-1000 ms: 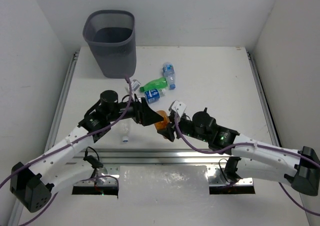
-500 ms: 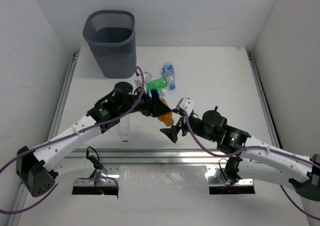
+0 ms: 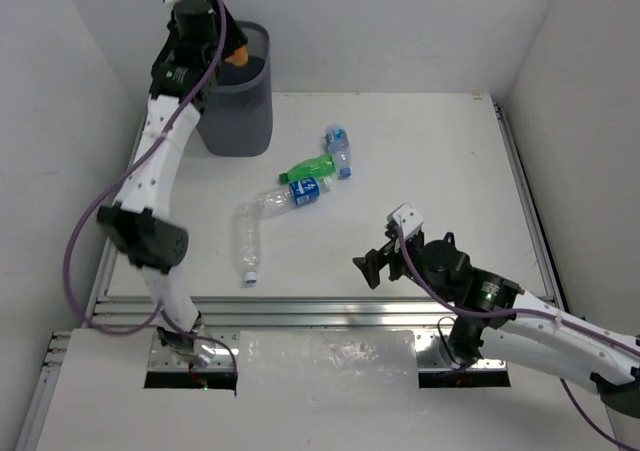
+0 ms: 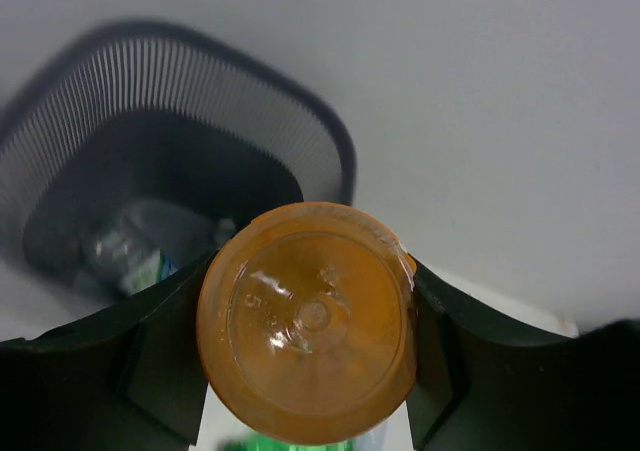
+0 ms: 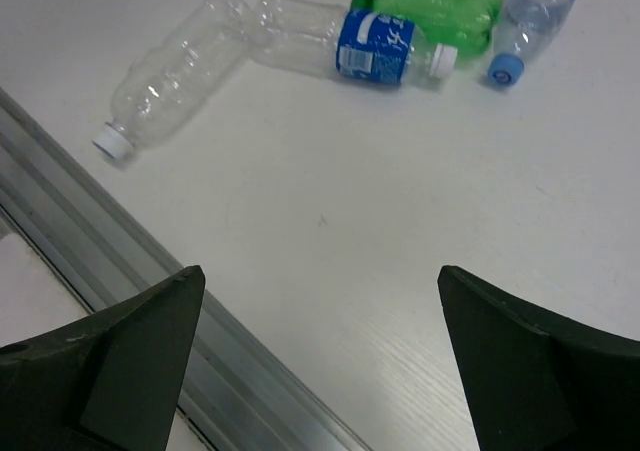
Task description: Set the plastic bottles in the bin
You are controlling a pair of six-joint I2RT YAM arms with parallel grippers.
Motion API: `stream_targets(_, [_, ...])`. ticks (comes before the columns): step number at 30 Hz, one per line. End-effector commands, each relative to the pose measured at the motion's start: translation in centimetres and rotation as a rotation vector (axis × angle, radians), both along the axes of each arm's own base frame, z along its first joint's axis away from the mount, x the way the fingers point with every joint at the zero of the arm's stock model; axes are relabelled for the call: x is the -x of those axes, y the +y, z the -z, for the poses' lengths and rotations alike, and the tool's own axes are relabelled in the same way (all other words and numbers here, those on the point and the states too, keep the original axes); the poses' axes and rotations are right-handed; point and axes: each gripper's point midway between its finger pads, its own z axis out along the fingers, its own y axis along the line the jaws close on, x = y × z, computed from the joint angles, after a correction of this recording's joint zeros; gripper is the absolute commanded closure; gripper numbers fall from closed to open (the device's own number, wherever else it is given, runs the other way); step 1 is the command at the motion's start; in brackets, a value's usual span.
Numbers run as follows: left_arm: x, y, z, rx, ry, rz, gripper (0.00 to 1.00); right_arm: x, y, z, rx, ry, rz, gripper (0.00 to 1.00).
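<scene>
My left gripper (image 3: 232,53) is raised over the bin (image 3: 238,111), a dark grey mesh wastebasket at the table's far left. It is shut on an orange bottle (image 3: 237,56). In the left wrist view the orange bottle's base (image 4: 308,321) fills the space between both fingers (image 4: 160,371), with the bin's mesh wall (image 4: 300,141) above and to the left and a clear bottle (image 4: 135,246) lying inside. My right gripper (image 3: 375,266) hovers open and empty over the near table (image 5: 320,271). On the table lie a green bottle (image 3: 308,167), a blue-labelled bottle (image 3: 305,190), a blue-capped clear bottle (image 3: 340,149) and a long clear bottle (image 3: 247,241).
An aluminium rail (image 3: 300,311) runs along the table's near edge, just below my right gripper, and shows in the right wrist view as a rail (image 5: 150,311) too. White walls close in the left, right and far sides. The bin stands against the far left corner.
My left arm took the orange bottle from the right gripper at mid-table and swung it up over the bin. The right gripper opened and drew back to the near right.
</scene>
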Motion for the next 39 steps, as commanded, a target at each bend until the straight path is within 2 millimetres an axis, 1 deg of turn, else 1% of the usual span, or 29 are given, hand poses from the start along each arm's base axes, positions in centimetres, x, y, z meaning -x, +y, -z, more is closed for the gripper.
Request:
stream_targets(1, [-6.0,2.5,2.3,-0.079,0.03,-0.058,0.66,-0.3,-0.9,1.3,0.014,0.051,0.071,0.01])
stream_targets(2, [-6.6,3.9,0.1,-0.069,-0.036,-0.085,0.5,-0.5,-1.1,1.6,0.023,0.059,0.083,0.01])
stream_targets(3, [-7.5,4.3,0.6,-0.066,-0.038,-0.089,0.14,-0.8,-1.4,1.7,0.034,0.067,0.108,0.01])
stream_targets(4, [-8.5,4.8,0.6,-0.061,-0.067,-0.096,0.01,-1.2,-1.7,1.9,0.03,0.087,0.146,0.01])
stream_targets(6, [-8.6,5.9,0.6,-0.057,-0.076,-0.118,0.0,-3.1,-2.9,2.5,0.049,0.158,0.236,0.01])
stream_targets(7, [-7.5,6.2,-1.8,-0.055,-0.128,-0.127,0.0,-3.9,-3.0,2.7,0.023,0.209,0.256,0.01])
stream_targets(8, [-7.1,6.4,-1.8,-0.055,-0.128,-0.134,0.0,-5.3,-3.5,4.4,0.001,0.326,0.254,0.01])
stream_targets(9, [-6.3,6.3,-3.0,-0.052,-0.149,-0.132,0.0,-6.8,-3.2,3.4,-0.053,0.339,0.25,0.01])
stream_targets(11, [-2.8,6.6,-7.1,-0.055,-0.213,-0.138,0.0,-9.8,-3.9,5.0,-0.026,0.401,0.283,0.01])
stream_targets(12, [-1.0,6.8,-8.5,-0.064,-0.228,-0.155,0.0,-12.1,-3.5,3.1,-0.036,0.358,0.289,0.01])
stream_targets(14, [4.2,7.5,-10.7,-0.06,-0.245,-0.181,0.0,-15.7,-4.4,3.1,-0.019,0.377,0.317,0.01])
stream_targets(15, [9.2,7.9,-14.2,-0.023,-0.327,-0.18,0.0,-18.6,-3.7,3.6,-0.004,0.411,0.309,0.01])
stream_targets(16, [9.7,7.8,-10.8,-0.017,-0.253,-0.175,0.0,-20.3,-3.7,4.0,0.003,0.427,0.314,0.02])
stream_targets(17, [11.1,7.3,-9.8,0.007,-0.24,-0.143,0.0,-21.9,-3.9,4.5,0.006,0.448,0.326,0.03])
stream_targets(18, [15.7,6.9,-12.0,0.072,-0.325,-0.1,0.0,-24.8,-2.7,5.3,0.004,0.475,0.302,0.04])
stream_targets(19, [15.5,6.0,-6.6,0.088,-0.232,-0.064,0.0,-26.3,-2.4,5.6,0.007,0.483,0.292,0.07])
stream_targets(20, [16.5,3.9,-5.0,0.115,-0.23,0.054,0.0,-28.9,-1.5,3.5,-0.006,0.445,0.279,0.09])
stream_targets(21, [20.3,3.3,-7.3,0.167,-0.357,0.109,0.0,-30.3,-1.1,7.0,0.028,0.506,0.284,0.1])
stream_targets(22, [20.0,1.8,-1.7,0.18,-0.268,0.182,0.0,-31.6,-0.8,7.5,0.03,0.512,0.28,0.1])
stream_targets(23, [21.8,1.3,-1.6,0.191,-0.307,0.218,0.0,-33.7,-0.1,8.4,0.04,0.521,0.269,0.12])
stream_targets(24, [21.7,0.9,1.4,0.183,-0.251,0.24,0.0,-34.6,0.3,9.0,0.044,0.529,0.257,0.12])
stream_targets(25, [22.2,0.1,2.1,0.165,-0.229,0.293,0.0,-36.4,0.8,7.4,0.035,0.501,0.255,0.14])
stream_targets(26, [22.4,-0.1,2.9,0.126,-0.202,0.315,0.0,-37.1,1.2,8.0,0.041,0.503,0.242,0.16])
stream_targets(27, [22.7,-0.5,4.3,0.109,-0.152,0.343,0.0,-37.5,1.6,11.0,0.063,0.544,0.227,0.17])
stream_targets(29, [23.4,-1.6,5.3,0.06,-0.115,0.426,0.0,-38.5,2.4,10.9,0.045,0.544,0.194,0.2])
stream_targets(30, [23.9,-1.9,6.0,0.055,-0.091,0.453,0.0,-38.5,2.5,12.9,0.053,0.579,0.191,0.2])
stream_targets(33, [24.7,-1.7,6.9,0.021,-0.076,0.457,0.0,-38.5,2.2,14.5,0.049,0.594,0.203,0.23])
stream_targets(36, [24.6,-1.1,8.0,0.009,-0.061,0.429,0.0,-38.2,0.2,15.9,0.066,0.605,0.29,0.45])
stream_targets(39, [23.9,-2.2,9.3,0.037,-0.047,0.479,0.0,-37.2,-2.6,14.6,0.059,0.554,0.389,0.66])
